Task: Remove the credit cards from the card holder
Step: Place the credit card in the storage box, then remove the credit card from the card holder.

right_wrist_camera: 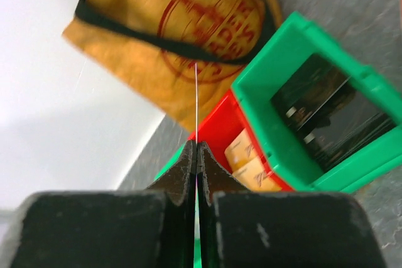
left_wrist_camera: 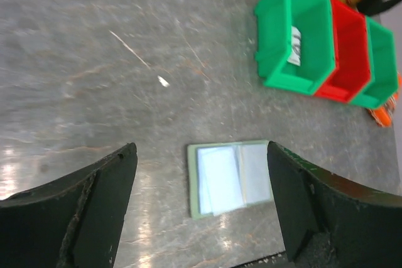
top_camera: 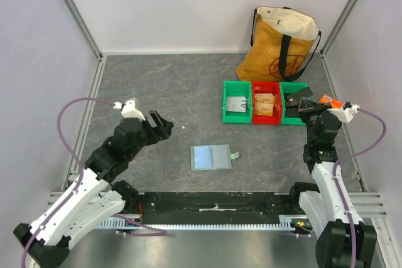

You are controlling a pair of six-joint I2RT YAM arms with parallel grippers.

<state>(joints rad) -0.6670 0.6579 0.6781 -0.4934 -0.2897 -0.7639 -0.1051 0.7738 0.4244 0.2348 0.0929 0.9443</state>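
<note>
**Now: holder lies open, right claw pinches a card by the bins**

Flat on the grey table, the pale-green card holder lies unfolded in front of the arm bases. Its light blue-grey pocket panels face up and its small tab sticks out on the right edge. No card can be made out in the pockets from either view that shows them.

The left gripper hangs up and to the left of the holder, apart from it. In the left wrist view its jaws stand wide apart around nothing, with the card holder on the table between and beyond the two fingers. A tiny white scrap lies on the table further out.

The right gripper is at the right-hand green bin. Its jaws are clenched on a credit card, seen edge-on in the right wrist view as a thin pale line rising from the fingertips.

Three bins stand touching in a row. The left green bin holds a pale item. The red bin holds tan-gold cards. The right-hand one holds dark things that are too blurred to name.

A tan tote bag stands behind the bins, and an orange object lies just right of them.
</note>
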